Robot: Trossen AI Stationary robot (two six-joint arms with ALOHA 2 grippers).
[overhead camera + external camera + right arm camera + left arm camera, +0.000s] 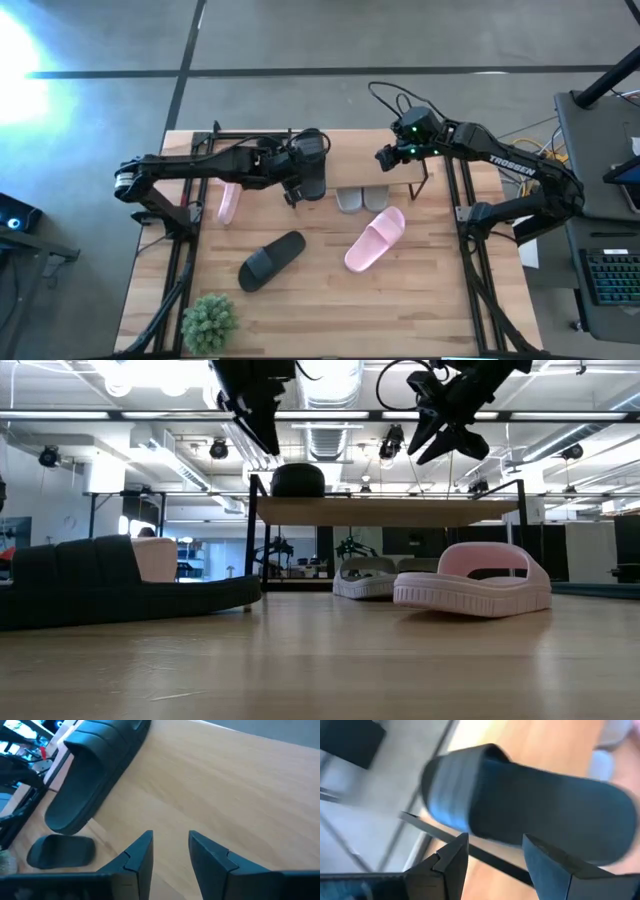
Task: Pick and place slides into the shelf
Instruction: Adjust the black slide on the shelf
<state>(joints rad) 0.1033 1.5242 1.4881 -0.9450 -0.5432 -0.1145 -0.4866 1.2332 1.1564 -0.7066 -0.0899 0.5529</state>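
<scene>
Left gripper (291,186): jaws apart, empty, hanging just above a black slide (311,163) that lies on the shelf (400,160) top, evidently placed there.
Right gripper (384,157): jaws apart, empty, over the shelf's other end.
Below it: grey slides (361,198) tucked under the shelf.
Further out, on the tabletop (420,300): pink slide (375,238), second black slide (271,259), awaiting pickup.

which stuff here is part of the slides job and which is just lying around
Job: black slide on the shelf top; shelf; black slide on the table; two pink slides; grey pair under the shelf; left hand; right hand.
Lying about: small plant.
</scene>
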